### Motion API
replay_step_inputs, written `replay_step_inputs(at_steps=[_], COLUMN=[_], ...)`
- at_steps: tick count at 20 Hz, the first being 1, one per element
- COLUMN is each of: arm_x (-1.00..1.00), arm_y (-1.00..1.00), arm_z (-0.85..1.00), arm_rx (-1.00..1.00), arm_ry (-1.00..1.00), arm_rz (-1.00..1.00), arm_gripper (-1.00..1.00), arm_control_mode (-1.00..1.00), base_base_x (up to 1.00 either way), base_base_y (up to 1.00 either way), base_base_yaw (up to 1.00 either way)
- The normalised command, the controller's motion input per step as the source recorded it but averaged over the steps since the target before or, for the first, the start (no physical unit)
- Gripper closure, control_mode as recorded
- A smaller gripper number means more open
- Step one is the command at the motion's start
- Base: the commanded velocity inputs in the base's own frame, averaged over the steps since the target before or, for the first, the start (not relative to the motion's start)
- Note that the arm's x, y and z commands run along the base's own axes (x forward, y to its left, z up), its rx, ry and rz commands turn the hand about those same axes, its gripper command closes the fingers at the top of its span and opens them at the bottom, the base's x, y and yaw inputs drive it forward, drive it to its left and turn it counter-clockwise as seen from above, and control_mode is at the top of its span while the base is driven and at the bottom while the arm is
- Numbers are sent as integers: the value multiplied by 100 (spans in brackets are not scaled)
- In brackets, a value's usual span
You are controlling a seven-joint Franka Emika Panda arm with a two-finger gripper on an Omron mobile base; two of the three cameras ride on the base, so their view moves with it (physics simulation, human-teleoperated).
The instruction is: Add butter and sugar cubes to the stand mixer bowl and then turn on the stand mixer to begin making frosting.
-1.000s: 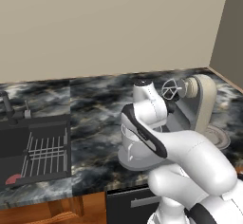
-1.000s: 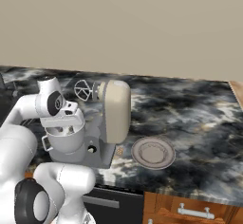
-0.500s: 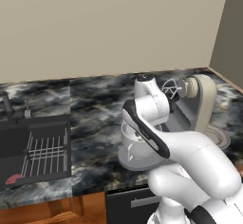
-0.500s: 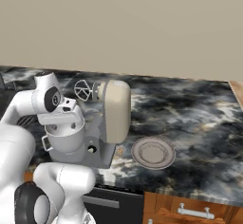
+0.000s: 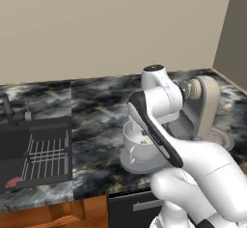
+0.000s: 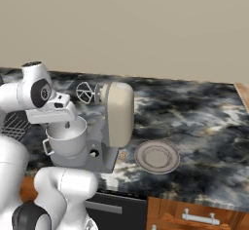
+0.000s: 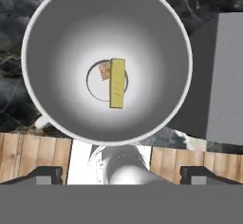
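Observation:
I look straight down into the light grey stand mixer bowl (image 7: 107, 59). A pale-yellow butter stick (image 7: 117, 83) lies on its bottom, with a tan sugar cube (image 7: 104, 70) touching its side. My gripper (image 7: 121, 174) hangs above the bowl's rim, open and holding nothing, its fingertips (image 7: 45, 174) set wide apart. From the right base view the gripper (image 6: 67, 124) hovers just over the bowl (image 6: 65, 141), which sits on the dark base of the beige stand mixer (image 6: 116, 117). The mixer's head is tilted back with the wire whisk (image 6: 83, 91) raised. A small round knob (image 6: 92, 152) shows on the base.
A round grey plate (image 6: 156, 157) lies on the dark marble counter right of the mixer, and a small tan lump (image 6: 122, 154) sits between them. A sink with a wire rack (image 5: 38, 154) is at the far left. My arm covers part of the bowl (image 5: 135, 142).
My hand has risen a little above the bowl. The bowl, its contents and the mixer have not moved.

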Motion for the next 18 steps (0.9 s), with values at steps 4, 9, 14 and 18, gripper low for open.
replay_step_inputs(at_steps=[4,9,14,18], arm_x=[-75,-79,-77,-70], arm_y=[-18,-52,-65,-69], arm_z=[11,0,0,-3], arm_rx=[0,1,5,6], arm_ry=[-4,-7,-8,-7], arm_rz=[0,0,0,0], arm_gripper=[-100,-100,-100,-100], arm_control_mode=[-100,-100,-100,-100], base_base_x=[0,0,0,0], base_base_y=[0,0,0,0], base_base_yaw=[0,0,0,0])
